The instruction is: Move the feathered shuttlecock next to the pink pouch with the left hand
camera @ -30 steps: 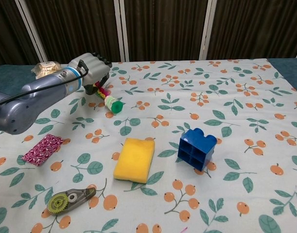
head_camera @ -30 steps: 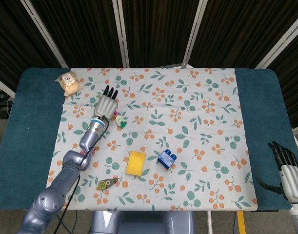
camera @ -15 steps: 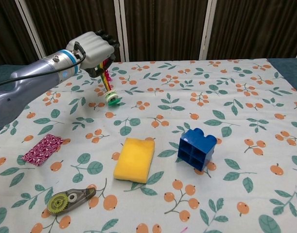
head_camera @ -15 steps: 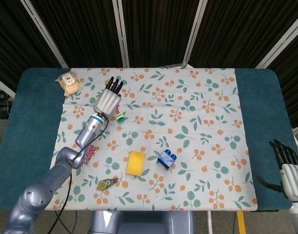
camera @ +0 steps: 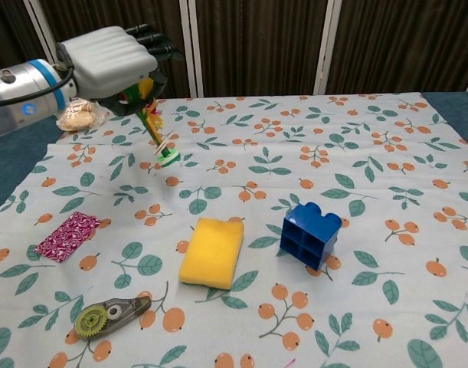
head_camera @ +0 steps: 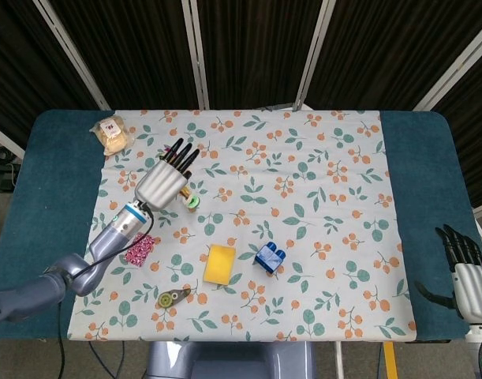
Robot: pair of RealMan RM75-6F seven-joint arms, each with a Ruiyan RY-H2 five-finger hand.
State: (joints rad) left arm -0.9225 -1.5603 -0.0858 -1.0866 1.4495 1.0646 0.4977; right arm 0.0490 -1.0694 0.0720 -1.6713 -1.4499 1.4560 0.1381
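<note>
Feathered shuttlecock: multicoloured feathers, green base pointing down; hangs in the air above the far left part of the cloth, clear of the surface, feather end gripped by the left hand. In the head view its green base and a bit of the feathers show past the hand.

Left hand: grey shell, dark fingers curled around the feathers; raised over the table at upper left in the chest view; in the head view it covers most of the shuttlecock.

Pink pouch: patterned, flat on the cloth near the left edge, well apart from the shuttlecock and nearer the robot; also seen in the head view beside the left forearm.

Right hand: low at the right edge of the head view, off the cloth; fingers dark and apart, holding nothing.

Yellow sponge: flat, centre of the cloth.

Blue block: just right of the sponge, apart from it.

Tape dispenser: near edge, left, below the pouch.

Wrapped bun: far left corner, partly behind the left hand.

Floral tablecloth: leaf and berry print, over a teal table.
</note>
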